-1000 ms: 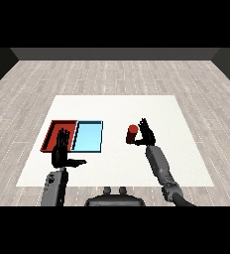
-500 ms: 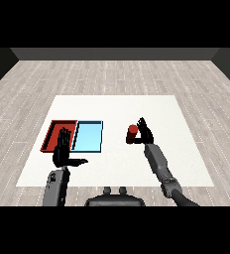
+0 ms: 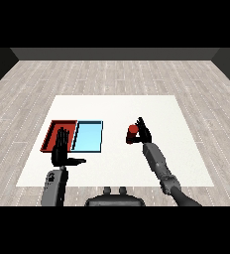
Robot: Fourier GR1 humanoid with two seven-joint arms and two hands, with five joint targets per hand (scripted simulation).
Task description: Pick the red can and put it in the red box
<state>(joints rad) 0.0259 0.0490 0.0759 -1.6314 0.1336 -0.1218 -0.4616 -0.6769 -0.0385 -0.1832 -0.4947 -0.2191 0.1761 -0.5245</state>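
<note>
Holding the right hand open beside the red can (image 3: 133,130), fingers not yet curled round it.
Facing a leftward carry: red tray (image 3: 51,135) lying well off to that hand's left, beyond the light blue tray (image 3: 87,137).

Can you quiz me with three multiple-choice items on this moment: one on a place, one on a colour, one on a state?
1. Where is the can?
A. In the red tray
B. At the right hand, right of both trays
C. In the blue tray

2. Which tray lies nearer the can?
A. The red one
B. The light blue one
C. A green one

3. How is the left hand?
A. Open, fingers straight
B. Curled round the can
C. Out of view

Answers:
1 B: the can stands at the right hand, apart from the trays.
2 B: the blue tray lies between the red tray and the can.
3 A: the left hand holds nothing, fingers straight, thumb out to the side.
</note>
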